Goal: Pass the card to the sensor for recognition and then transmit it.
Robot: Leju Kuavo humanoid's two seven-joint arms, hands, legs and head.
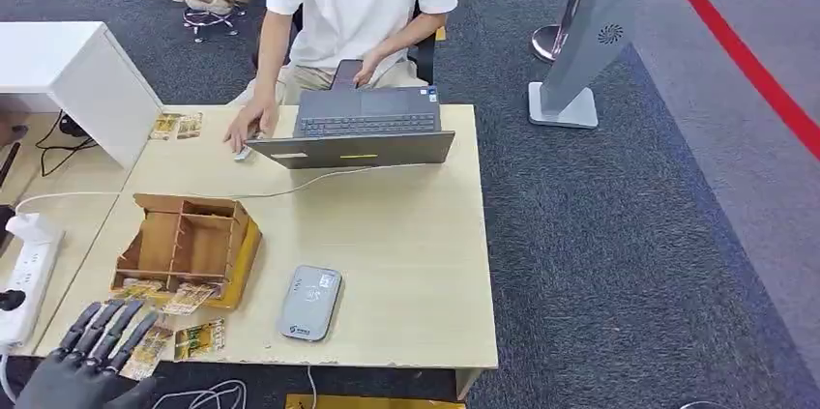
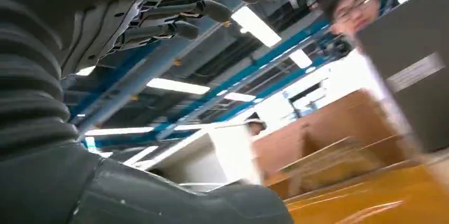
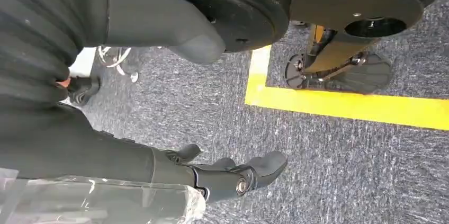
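Observation:
Several yellow-green patterned cards lie at the table's front left; one card (image 1: 201,339) sits beside another card (image 1: 148,353) that lies partly under my left hand's fingertips. My left hand (image 1: 89,356) reaches over the table's front-left corner with its fingers spread and nothing in its grasp. In the left wrist view its fingers (image 2: 201,9) stand apart from the thumb. The grey card sensor (image 1: 310,303) lies flat to the right of the cards. My right hand (image 3: 212,173) hangs over the carpet with loose fingers and holds nothing.
A brown cardboard organiser (image 1: 184,245) stands just behind the cards. At the far side of the table (image 1: 416,264), a seated person (image 1: 353,3) works at an open laptop (image 1: 363,133). More cards (image 1: 176,125) lie back left. A power strip (image 1: 24,278) is at left.

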